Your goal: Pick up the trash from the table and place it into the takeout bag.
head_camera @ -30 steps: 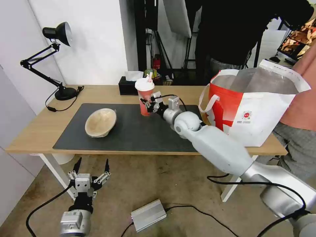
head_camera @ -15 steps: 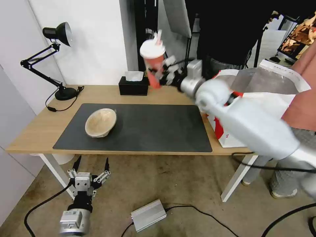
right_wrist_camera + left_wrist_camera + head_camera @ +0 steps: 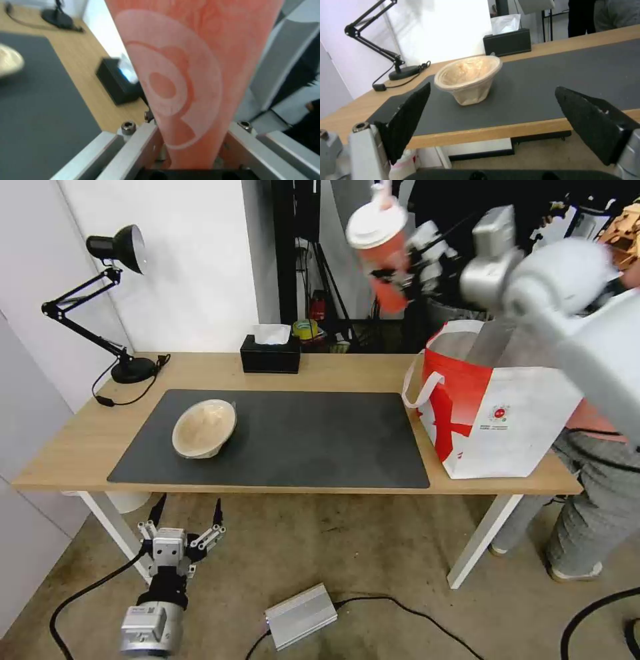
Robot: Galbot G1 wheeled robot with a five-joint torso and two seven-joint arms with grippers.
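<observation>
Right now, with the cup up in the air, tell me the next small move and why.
Probably carry it rightward until it is over the bag's mouth. The right gripper holds the red drink cup high, up and left of the open takeout bag. The left gripper is open in front of the table.

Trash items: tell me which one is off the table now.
The red drink cup, held aloft by the right gripper; the beige pulp bowl sits on the mat.
</observation>
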